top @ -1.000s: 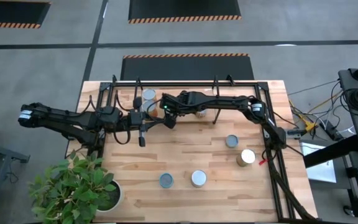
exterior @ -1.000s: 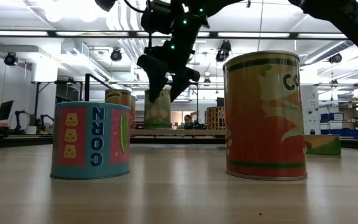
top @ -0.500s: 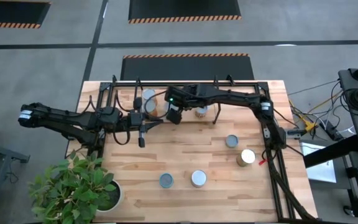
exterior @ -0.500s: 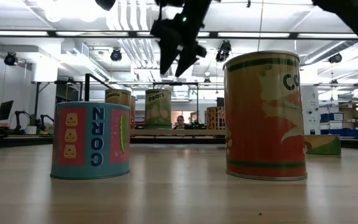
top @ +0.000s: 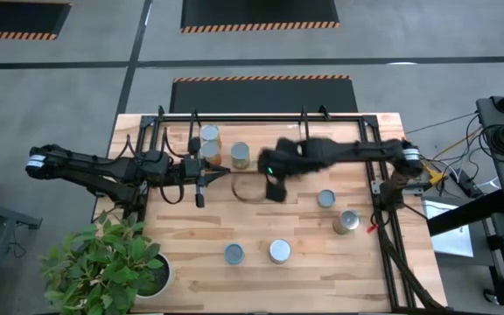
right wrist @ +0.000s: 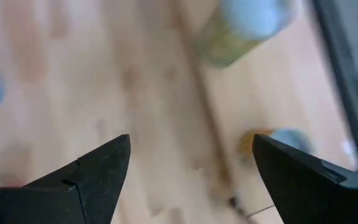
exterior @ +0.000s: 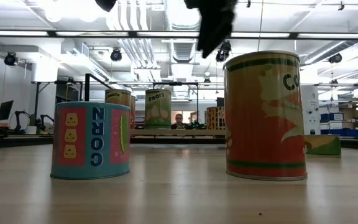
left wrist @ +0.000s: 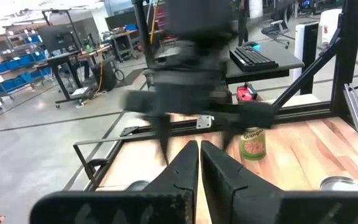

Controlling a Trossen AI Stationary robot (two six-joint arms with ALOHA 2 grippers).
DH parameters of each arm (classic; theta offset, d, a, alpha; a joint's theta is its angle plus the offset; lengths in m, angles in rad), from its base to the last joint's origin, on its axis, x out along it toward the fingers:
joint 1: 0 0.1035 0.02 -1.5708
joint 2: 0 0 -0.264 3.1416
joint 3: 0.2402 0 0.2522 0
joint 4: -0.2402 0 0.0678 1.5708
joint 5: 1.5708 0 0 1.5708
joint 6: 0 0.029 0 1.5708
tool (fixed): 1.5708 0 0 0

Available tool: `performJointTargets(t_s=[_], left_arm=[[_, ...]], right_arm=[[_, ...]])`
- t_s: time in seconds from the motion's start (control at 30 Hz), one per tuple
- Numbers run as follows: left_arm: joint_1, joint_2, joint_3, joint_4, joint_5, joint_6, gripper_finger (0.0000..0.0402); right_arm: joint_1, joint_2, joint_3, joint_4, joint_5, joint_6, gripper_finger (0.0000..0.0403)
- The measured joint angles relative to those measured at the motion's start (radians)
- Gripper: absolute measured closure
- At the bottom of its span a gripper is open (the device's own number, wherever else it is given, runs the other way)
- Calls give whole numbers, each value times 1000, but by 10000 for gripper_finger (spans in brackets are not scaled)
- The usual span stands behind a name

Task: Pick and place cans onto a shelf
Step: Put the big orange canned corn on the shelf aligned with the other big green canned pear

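Three cans stand upright on the shelf point(top: 226, 147) at the table's far left: one silver-topped point(top: 209, 134), one beside it point(top: 206, 150) and a tan-topped "Pears" can point(top: 241, 155), which also shows in the low view point(exterior: 158, 109). Several more cans stand on the table: two at the right point(top: 325, 199) point(top: 348, 220) and two near the front point(top: 280, 251) point(top: 234, 254). My right gripper point(top: 274, 187) is open and empty, high above the table's middle, between the shelf and the right-hand cans. My left gripper point(top: 210, 177) is shut and empty, in front of the shelf.
A potted plant point(top: 112, 267) stands at the table's near left corner. A black frame point(top: 383, 201) runs along the table's right and far edges. In the low view a "Corn" can point(exterior: 92, 140) and a large orange can point(exterior: 266, 115) stand close to the camera.
My right gripper has risen from around the Pears can on the shelf and swung toward the table's right and near side, over the middle of the table. The Pears can stays upright on the shelf.
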Motion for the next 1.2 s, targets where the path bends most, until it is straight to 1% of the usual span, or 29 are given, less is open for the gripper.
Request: performJointTargets(t_s=[0.07, 0.23, 0.4, 0.53, 0.67, 0.8, 0.93, 1.07, 1.2], left_arm=[[0, 0, 0, 0, 0, 0, 400], [0, 0, 0, 2, 0, -8, 400], [0, 0, 0, 5, 0, -8, 400], [0, 0, 0, 10, 0, -17, 400], [0, 0, 0, 10, 0, -29, 400], [0, 0, 0, 10, 0, -31, 400], [0, 0, 0, 10, 0, -38, 400], [0, 0, 0, 9, 0, -45, 400], [0, 0, 0, 10, 0, -49, 400]], right_arm=[[52, -56, -106, 56, -22, -1, 78], [171, -192, -355, 263, -49, 32, 78], [271, -300, -543, 434, -53, 95, 78], [343, -355, -686, 564, -52, 140, 78], [402, -383, -806, 661, -44, 216, 78], [450, -381, -917, 767, -43, 296, 78], [485, -347, -997, 900, -43, 354, 78], [509, -284, -1016, 996, -42, 355, 78], [512, -222, -1016, 1079, -41, 320, 78]])
